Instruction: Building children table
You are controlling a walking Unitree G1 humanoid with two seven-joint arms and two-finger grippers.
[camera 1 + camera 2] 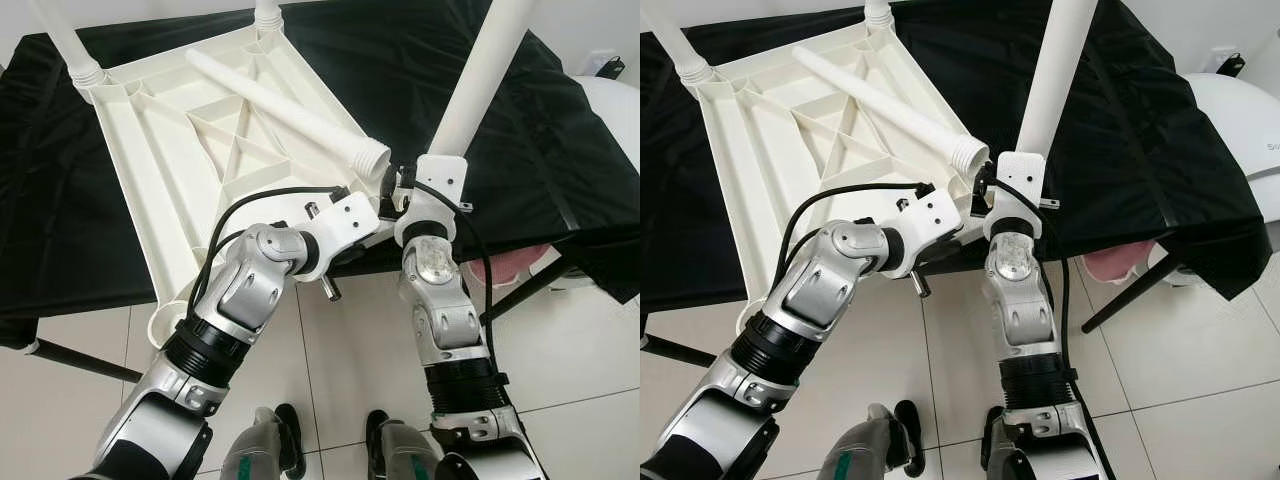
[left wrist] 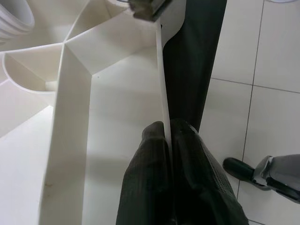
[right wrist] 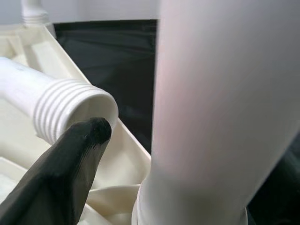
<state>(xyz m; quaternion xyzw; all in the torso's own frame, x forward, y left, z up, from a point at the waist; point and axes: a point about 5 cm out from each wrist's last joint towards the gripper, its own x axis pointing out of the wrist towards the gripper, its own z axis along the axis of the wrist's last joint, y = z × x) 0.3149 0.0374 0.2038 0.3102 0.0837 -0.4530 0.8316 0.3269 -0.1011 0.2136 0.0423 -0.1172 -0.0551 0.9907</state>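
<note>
Left claw (image 2: 166,136) pinching tabletop (image 1: 170,150) rim shut, right claw (image 3: 122,140) open around upright leg (image 1: 480,80); off-axis push risking cross-threading.

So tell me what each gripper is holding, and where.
Left gripper: shut on the upturned tabletop, pinching its thin rim. Right gripper: around the upright leg near its base.

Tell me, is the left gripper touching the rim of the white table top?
Touching. In the left wrist view the left gripper has its two black fingers shut on the thin rim of the table top.
</note>
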